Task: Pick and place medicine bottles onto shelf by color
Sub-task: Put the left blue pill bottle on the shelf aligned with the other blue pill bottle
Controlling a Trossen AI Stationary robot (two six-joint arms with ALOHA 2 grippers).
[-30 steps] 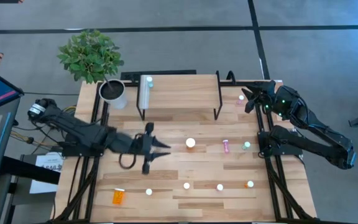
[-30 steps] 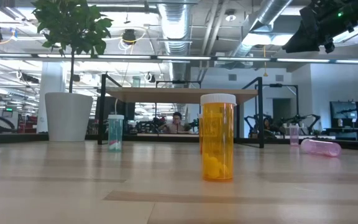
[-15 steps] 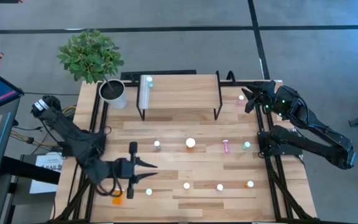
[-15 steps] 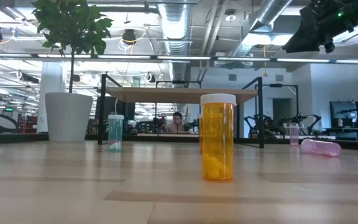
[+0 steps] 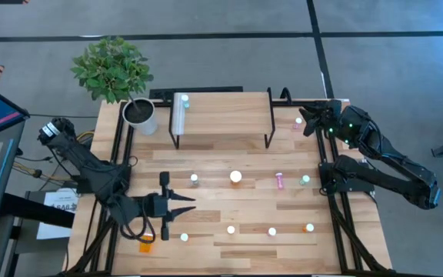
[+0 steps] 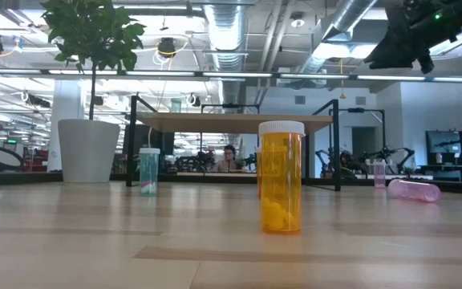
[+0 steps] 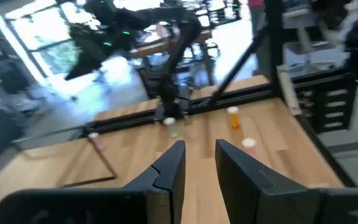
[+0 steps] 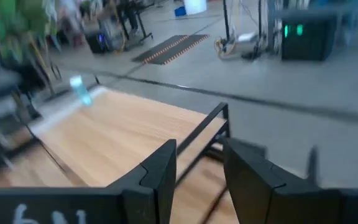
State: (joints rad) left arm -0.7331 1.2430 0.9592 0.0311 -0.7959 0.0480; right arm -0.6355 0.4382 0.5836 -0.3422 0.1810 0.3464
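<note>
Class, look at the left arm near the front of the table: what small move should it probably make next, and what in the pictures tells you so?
Probably shift the left gripper back to the left, toward its own base. Its fingers stand apart and hold nothing, and the arm has already drawn back a little from where it was a moment ago.

The table (image 5: 229, 246) is pale planked wood with a smooth satin sheen. The shelf (image 5: 221, 115) has the same light wood on thin matt black metal legs. At its nine o'clock the plant pot (image 5: 141, 117) looks smooth white. The orange bottle (image 6: 281, 178) is glossy translucent plastic.
</note>
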